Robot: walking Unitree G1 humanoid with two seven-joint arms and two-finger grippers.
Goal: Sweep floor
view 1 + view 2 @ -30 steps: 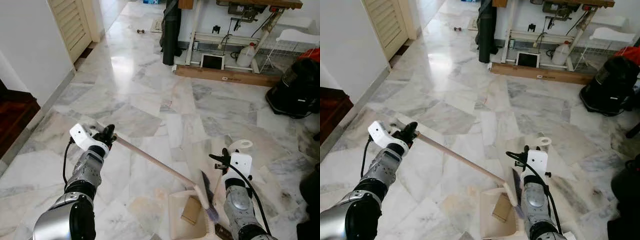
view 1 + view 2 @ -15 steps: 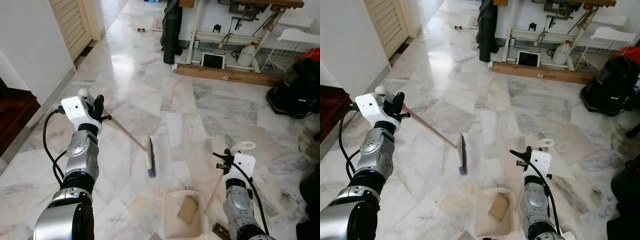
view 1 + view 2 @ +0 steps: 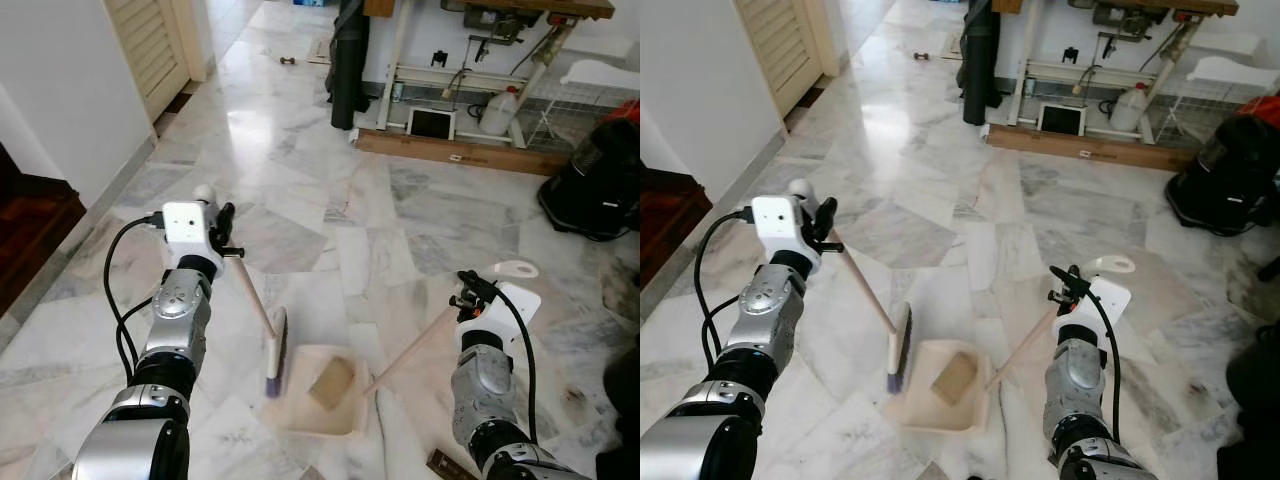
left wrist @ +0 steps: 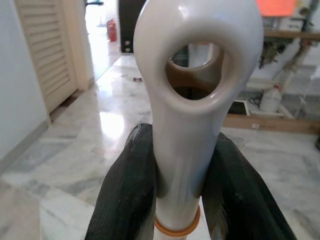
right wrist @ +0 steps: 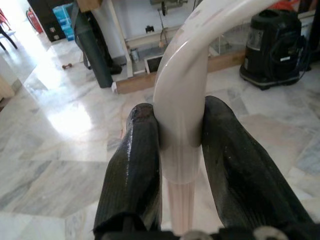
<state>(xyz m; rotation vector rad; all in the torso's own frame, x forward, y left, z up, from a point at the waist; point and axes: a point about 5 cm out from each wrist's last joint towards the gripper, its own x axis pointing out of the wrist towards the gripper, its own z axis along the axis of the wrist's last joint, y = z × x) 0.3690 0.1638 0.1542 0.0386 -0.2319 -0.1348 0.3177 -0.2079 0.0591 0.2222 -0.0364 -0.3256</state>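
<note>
No brand, label or writing can be read anywhere in these frames; the strip along the wooden plank (image 3: 455, 154) is too small to make out.

The left gripper (image 3: 222, 235) has its jaws closed on the pale top of the broom (image 3: 256, 312), just below the hanging loop, as the left wrist view shows with a black finger (image 4: 127, 192) on each side of the handle (image 4: 182, 165). The broom slopes down from that gripper to its head (image 3: 899, 359), which stands on the marble floor (image 3: 420, 230) touching the left edge of the dustpan (image 3: 312, 395). The right gripper (image 3: 468, 297) holds the dustpan's long handle (image 3: 1020, 349) near its curved white end, jaws shut around it (the right wrist view shows both fingers (image 5: 131, 165) pressed to the handle (image 5: 181, 115)). The pan lies flat on the floor between the two arms, with a brown scrap (image 3: 331, 381) resting inside it.

Half a second ago the broom head was farther out on the floor, well apart from the pan; now it is drawn in against the pan's side. The pan itself has moved up and to the left, and its handle now leans lower toward the right arm. The scrap was already in the pan then.

Behind stand a black vacuum (image 3: 592, 178), a white jug (image 3: 495, 110) and a louvred door (image 3: 150, 45)
</note>
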